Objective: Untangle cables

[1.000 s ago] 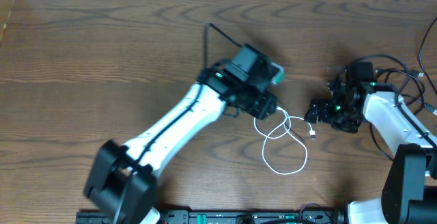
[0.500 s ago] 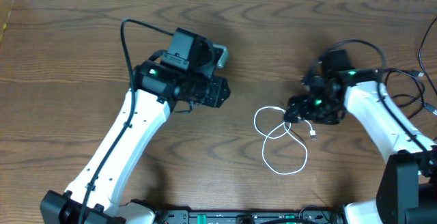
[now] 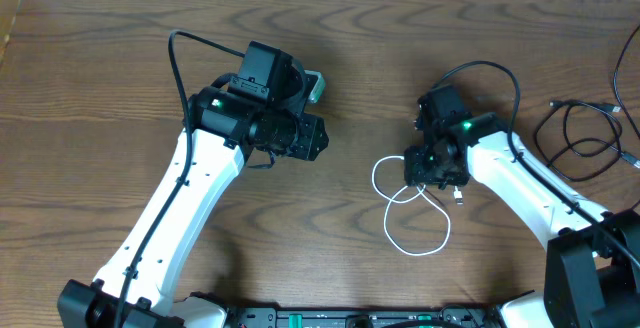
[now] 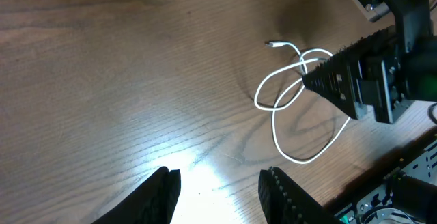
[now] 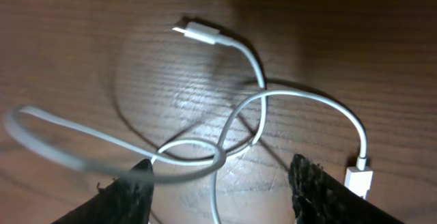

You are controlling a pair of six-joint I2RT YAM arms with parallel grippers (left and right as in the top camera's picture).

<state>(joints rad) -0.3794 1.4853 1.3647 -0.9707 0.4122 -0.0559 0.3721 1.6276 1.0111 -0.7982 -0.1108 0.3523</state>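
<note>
the near loop of the white cable lies open on the bench, toward the right of centre, and its run goes from there away from us into smaller crossed loops. the right claw hangs right over those far loops, so the cable lies straight below it and trails nearward. this is plainly the nearer arm for a pick.

the overhead view hides the crossing under the claw body. the right wrist view shows it: the strands of the white cable cross between the spread fingers of the right claw, which hold nothing. one plug lies far and one near right.

farther left, well apart from the cable, the left claw hangs over bare wood. its wrist view shows the left claw spread and empty, with the white cable off to its right.

at the right edge lies a thin looped cord we take to be the black cable, apart from the white one
</note>
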